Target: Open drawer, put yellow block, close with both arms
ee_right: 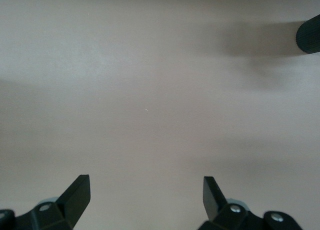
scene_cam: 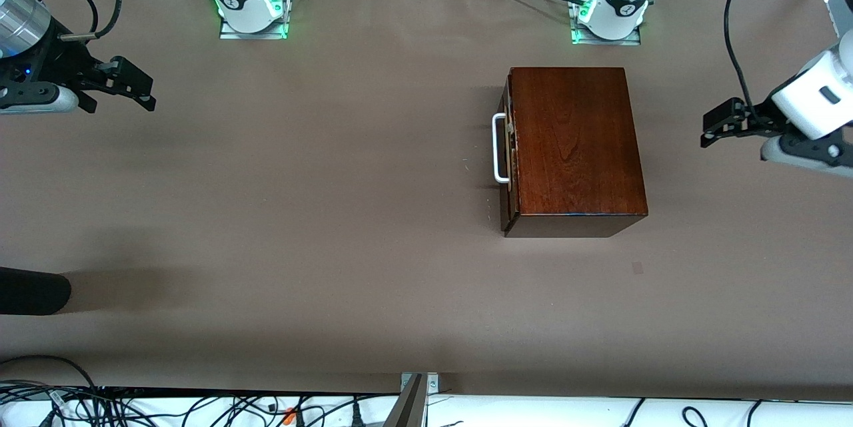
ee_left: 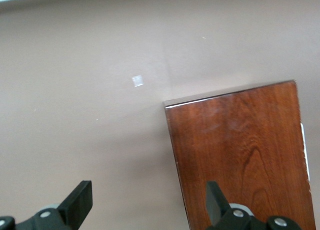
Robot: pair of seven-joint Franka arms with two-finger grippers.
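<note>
Toward the left arm's end of the desk sits your box (scene_cam: 574,150), drawer (scene_cam: 509,150) shut, handle (scene_cam: 499,148) facing the right arm's end. Left tool (scene_cam: 714,128) hovers spread just beside the box, nearer than the spread right tool (scene_cam: 136,87). No yellow block visible.

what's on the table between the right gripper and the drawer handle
Nothing: in the front view the stretch of table from the right gripper to the handle is bare. No yellow block shows in any view.
</note>
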